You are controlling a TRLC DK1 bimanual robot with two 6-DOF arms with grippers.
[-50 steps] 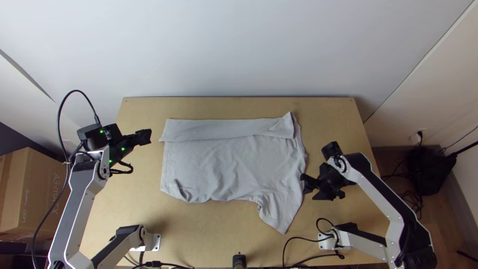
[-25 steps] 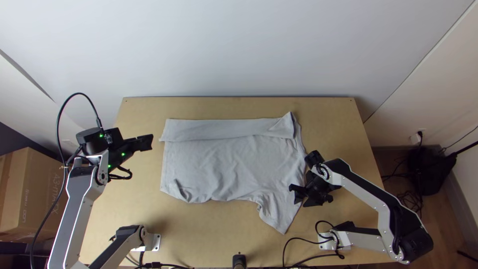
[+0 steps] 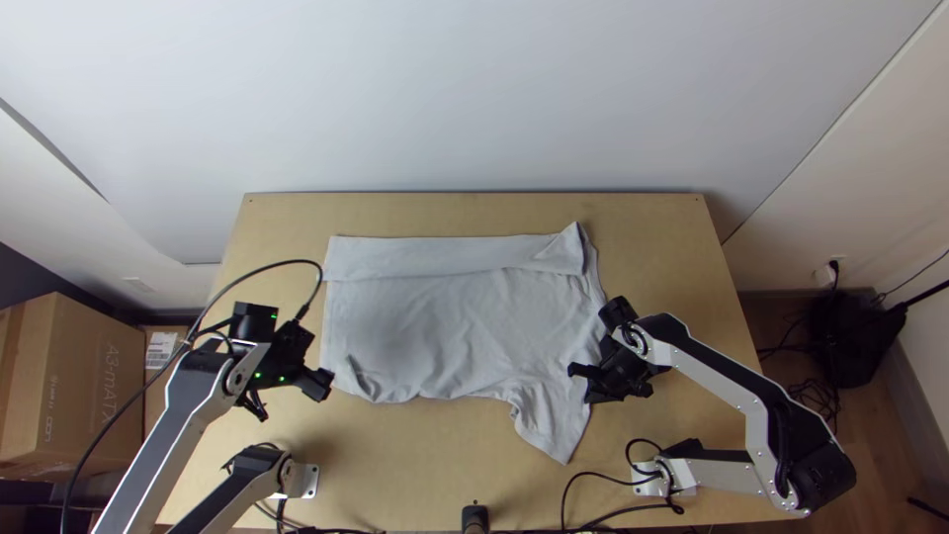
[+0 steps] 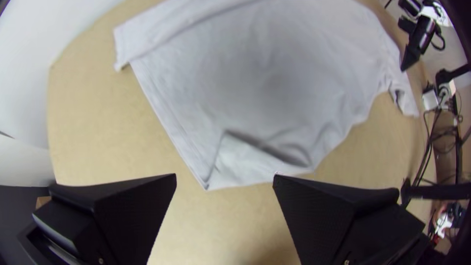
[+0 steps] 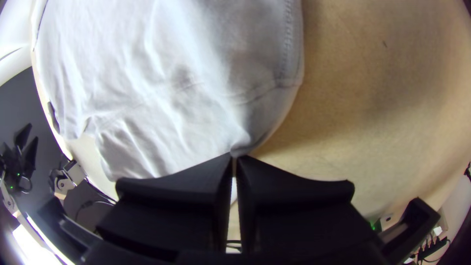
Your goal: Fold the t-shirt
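The light grey t-shirt (image 3: 455, 331) lies on the table with its far side folded over in a long strip and one sleeve pointing towards the near edge at the right. My left gripper (image 3: 319, 384) stands at the shirt's near left corner. In the left wrist view that gripper (image 4: 224, 176) is open, its fingers wide apart, beside the turned-up corner of the shirt (image 4: 274, 83). My right gripper (image 3: 583, 382) is over the shirt's right edge, above the sleeve. In the right wrist view the right gripper (image 5: 234, 157) is shut on a pinch of the shirt's edge (image 5: 196, 93).
Bare wooden table (image 3: 425, 455) lies between the shirt and the near edge, where a black device (image 3: 475, 518) and cables are. A cardboard box (image 3: 74, 386) is beyond the table's left side. A pale wall rises behind the far edge.
My left gripper has come from the shirt's far left side towards the near left corner. The right gripper has moved left onto the shirt's edge and closed on it.
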